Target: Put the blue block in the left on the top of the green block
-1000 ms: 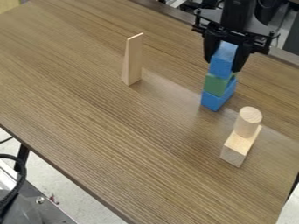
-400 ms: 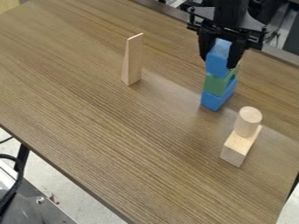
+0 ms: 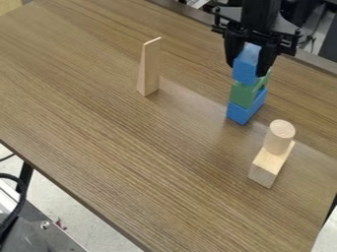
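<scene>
The work stands near completion. The upper blue block (image 3: 246, 65), the one to be placed, is at the far right of the desk (image 3: 131, 147), just above the green block (image 3: 243, 94), which sits on a lower blue block (image 3: 244, 112). The claw (image 3: 247, 72) is closed on the upper blue block, one finger to its left and one to its right. The upper block appears to hang just above the green one, though the slanted view leaves the exact gap unproven. Left to do, in my judgement: line up and lower the block onto the green one, release, then a straight lift clear; a sideways brush could topple the column. A pale wooden wedge (image 3: 150, 67) stands upright to the left; a wooden cylinder (image 3: 280, 136) rests on a wooden block (image 3: 268, 166) at near right. The blocks bear no legible label or writing.
</scene>
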You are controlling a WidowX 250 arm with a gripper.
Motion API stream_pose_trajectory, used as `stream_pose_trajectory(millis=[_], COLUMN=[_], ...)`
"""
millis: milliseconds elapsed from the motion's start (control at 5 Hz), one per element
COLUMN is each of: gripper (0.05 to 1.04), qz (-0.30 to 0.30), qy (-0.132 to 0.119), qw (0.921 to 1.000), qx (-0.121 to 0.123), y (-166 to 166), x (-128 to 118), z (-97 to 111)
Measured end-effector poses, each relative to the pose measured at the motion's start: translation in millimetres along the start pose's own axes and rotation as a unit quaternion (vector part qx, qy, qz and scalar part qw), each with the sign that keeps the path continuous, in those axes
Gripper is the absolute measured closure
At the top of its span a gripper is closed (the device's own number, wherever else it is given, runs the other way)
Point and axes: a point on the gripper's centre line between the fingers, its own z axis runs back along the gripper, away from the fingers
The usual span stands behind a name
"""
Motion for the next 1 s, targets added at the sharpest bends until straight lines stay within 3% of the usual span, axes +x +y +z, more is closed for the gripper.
stream_pose_trajectory(millis=[400,1000], gripper=[0.521,0.52], qz=[-0.005,-0.009], qy=[0.018,0.012], qw=[0.9998,0.9998], qx=[0.008,0.012], y=[-1.0,-2.5], x=[-3.7,-0.6], z=[-13.3,-16.1])
